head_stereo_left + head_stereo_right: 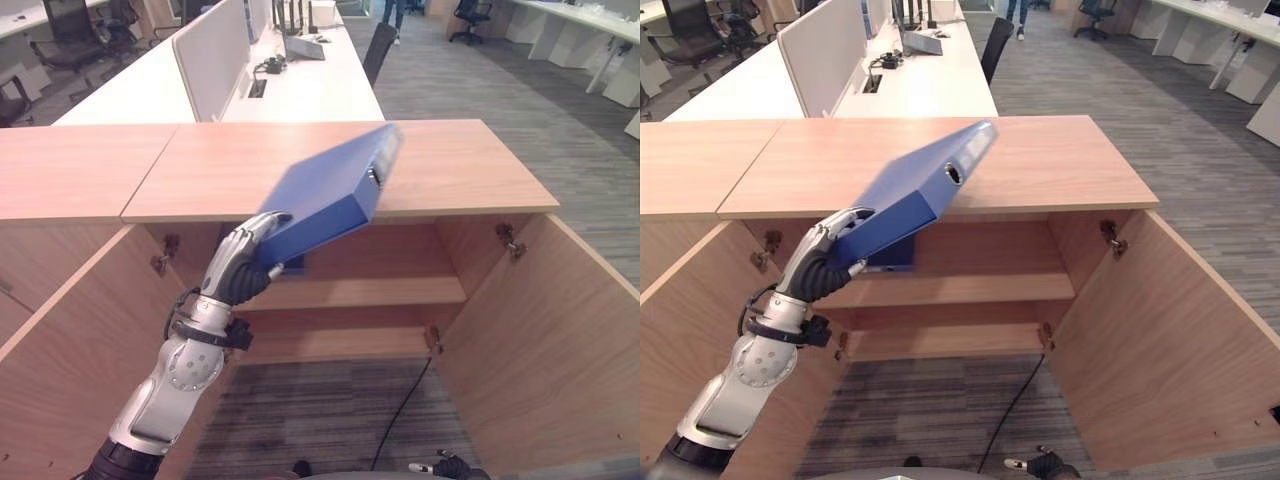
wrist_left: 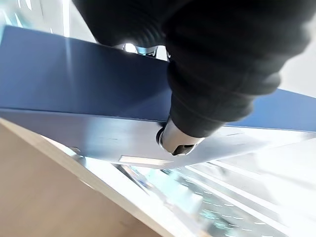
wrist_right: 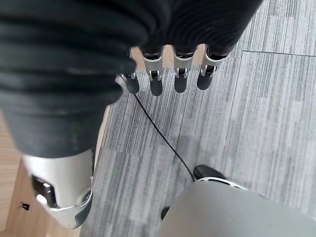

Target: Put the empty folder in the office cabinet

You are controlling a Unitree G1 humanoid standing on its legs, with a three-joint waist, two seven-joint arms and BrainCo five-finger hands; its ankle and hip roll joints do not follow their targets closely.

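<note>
My left hand (image 1: 240, 262) is shut on the lower corner of a blue folder (image 1: 335, 190). It holds the folder tilted, spine facing right, with the far end rising over the cabinet's wooden top (image 1: 460, 170). The left wrist view shows the thumb (image 2: 180, 140) pressed on the folder's edge (image 2: 74, 79). Below the folder the office cabinet stands with both doors swung out, and its inner shelf (image 1: 370, 292) holds another blue folder. My right hand (image 3: 168, 79) hangs low over the carpet, fingers straight and holding nothing.
The right door (image 1: 560, 340) and the left door (image 1: 60, 370) flank the opening. A second cabinet top (image 1: 70, 170) adjoins on the left. White desks with a partition (image 1: 215, 55) and an office chair (image 1: 378, 50) stand behind. A person's legs (image 1: 395, 15) show far back.
</note>
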